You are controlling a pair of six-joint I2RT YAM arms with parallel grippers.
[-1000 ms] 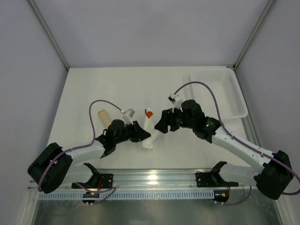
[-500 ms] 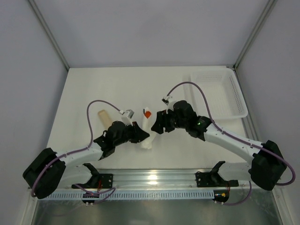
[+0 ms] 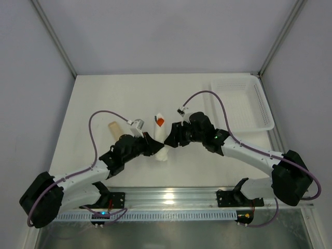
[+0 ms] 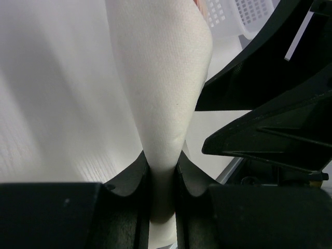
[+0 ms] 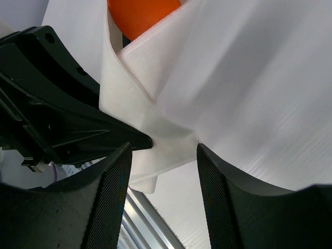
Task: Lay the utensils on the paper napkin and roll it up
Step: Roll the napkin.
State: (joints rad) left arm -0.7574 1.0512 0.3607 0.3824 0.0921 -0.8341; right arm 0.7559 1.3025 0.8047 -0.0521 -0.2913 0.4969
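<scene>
We find the thin white paper napkin [image 3: 161,154] drawn up into a narrow roll at the middle of the off-white bench [image 3: 104,98], lying roughly front to back between the two arms, with the short orange piece [image 3: 160,121] protruding from its far end. The left fingers [image 3: 154,147] are clenched on a fold of the napkin; the left wrist view shows the paper pinched flat between them and rising from the grip as a smooth ridge. We judge this hold anchors the roll so the wrap cannot spring loose. The right fingers [image 3: 169,139] stand spread, grasping nothing; the right wrist view shows a loose napkin corner in the gap between them, and we judge they are placed to tuck or press that corner. The pale tan flat stick [image 3: 114,127] lies on the bare bench just beyond the left arm, apart from the roll and outside the paper, so we rate the task incomplete. Clearances: the two sets of fingers nearly meet across the roll, leaving little sideways margin; the bench lies open toward the far wall; the white plastic mesh basket [image 3: 241,101] sits well apart at the right; the roll's near end stops short of the aluminium rail [image 3: 171,197]
</scene>
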